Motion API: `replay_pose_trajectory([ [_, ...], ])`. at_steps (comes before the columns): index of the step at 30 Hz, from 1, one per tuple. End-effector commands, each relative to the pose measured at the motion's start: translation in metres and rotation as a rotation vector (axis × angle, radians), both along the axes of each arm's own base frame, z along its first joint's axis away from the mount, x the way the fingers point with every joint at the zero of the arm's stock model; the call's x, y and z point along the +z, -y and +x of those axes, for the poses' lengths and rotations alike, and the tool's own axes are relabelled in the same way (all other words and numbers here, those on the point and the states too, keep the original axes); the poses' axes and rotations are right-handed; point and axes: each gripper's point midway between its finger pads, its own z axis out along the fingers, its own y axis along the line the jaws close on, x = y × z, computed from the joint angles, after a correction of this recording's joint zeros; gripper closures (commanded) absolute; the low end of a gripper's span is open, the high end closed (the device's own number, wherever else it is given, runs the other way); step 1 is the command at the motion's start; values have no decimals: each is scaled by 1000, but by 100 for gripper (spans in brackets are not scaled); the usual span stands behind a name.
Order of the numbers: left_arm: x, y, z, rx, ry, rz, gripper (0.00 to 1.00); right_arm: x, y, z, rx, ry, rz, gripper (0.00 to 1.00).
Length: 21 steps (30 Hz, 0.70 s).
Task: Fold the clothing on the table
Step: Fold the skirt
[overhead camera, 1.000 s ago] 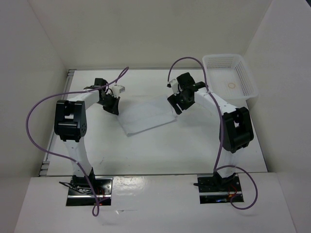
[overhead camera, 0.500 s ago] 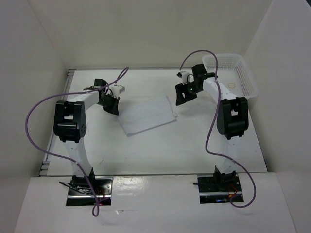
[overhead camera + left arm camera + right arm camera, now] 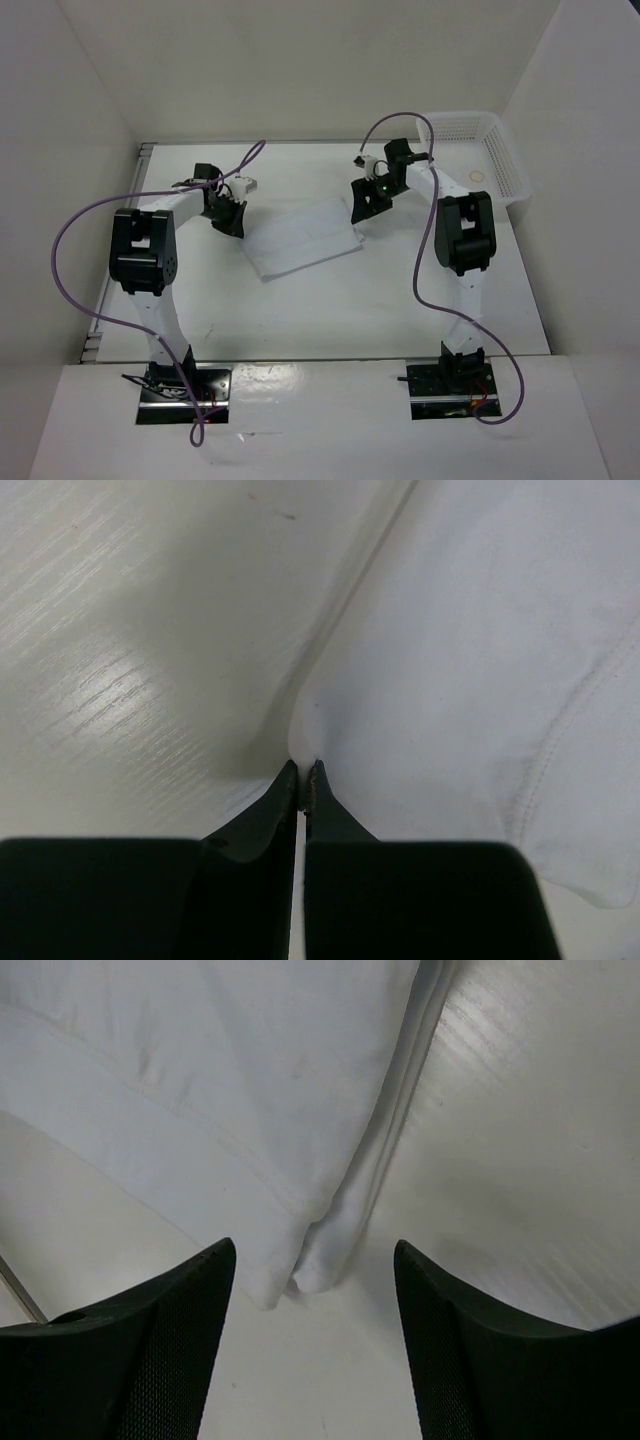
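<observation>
On the table (image 3: pixel 300 320), near its middle, the clothing (image 3: pixel 305 235) lies flat as a folded rectangle. The left gripper (image 3: pixel 303 772) is closed tight, pinching the cloth's left edge. The right gripper (image 3: pixel 312 1248) stands wide apart over the right corner, holding nothing.
</observation>
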Motion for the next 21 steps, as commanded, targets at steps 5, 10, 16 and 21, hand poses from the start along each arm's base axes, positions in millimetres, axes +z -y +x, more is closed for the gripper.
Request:
replay_pose_trajectory([
  [5,-18,-7,-27,15,-105,37,100,-5,-15,17,32,22,31,31],
  [10,-18,-7,-27,15,-105,37,100,-12,-15,25,35,30,21,31],
  [16,-19,-7,-25,15,-105,37,100,-23,-18,24,41,12,7,36],
  [21,-19,-7,-25,15,-105,37,100,-24,-21,23,47,14,-1,49],
])
